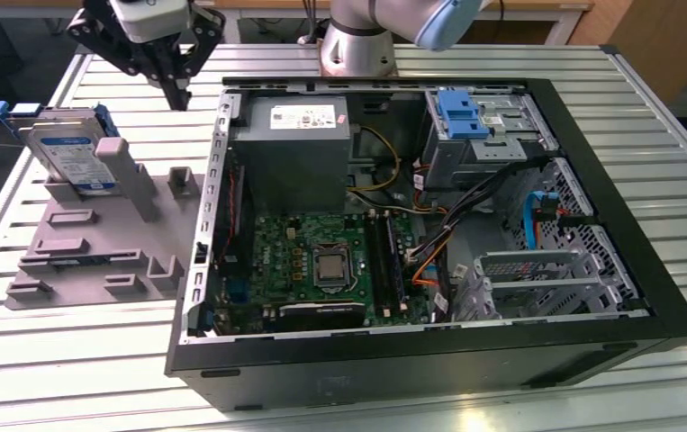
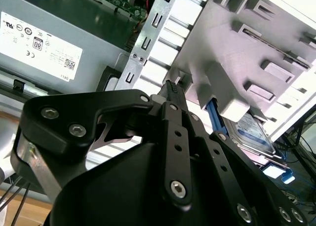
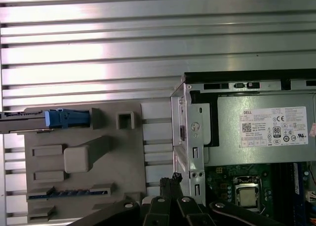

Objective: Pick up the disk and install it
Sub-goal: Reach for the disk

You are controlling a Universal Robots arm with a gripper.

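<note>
The disk (image 1: 65, 151), silver with a white-and-blue label and blue side rails, stands tilted on the grey fixture (image 1: 103, 243) at the exterior view's left, beside the open computer case (image 1: 608, 225). My gripper (image 1: 182, 94) hangs above the table between the disk and the case's back corner. It is shut with nothing in it and does not touch the disk. In the first wrist view the disk (image 3: 29, 121) shows edge-on with its blue rail (image 3: 66, 118), apart from the gripper (image 3: 173, 179). The second wrist view shows the gripper (image 2: 170, 85) and, past the fixture, the disk (image 2: 252, 132).
Inside the case are a grey power supply (image 1: 295, 135), a green motherboard (image 1: 319, 265), a bare blue bracket (image 1: 457, 112) on a drive cage and a metal bay (image 1: 547, 279). The case's metal wall (image 3: 190, 137) stands close beside the gripper. The slatted aluminium table (image 1: 79, 360) surrounds everything.
</note>
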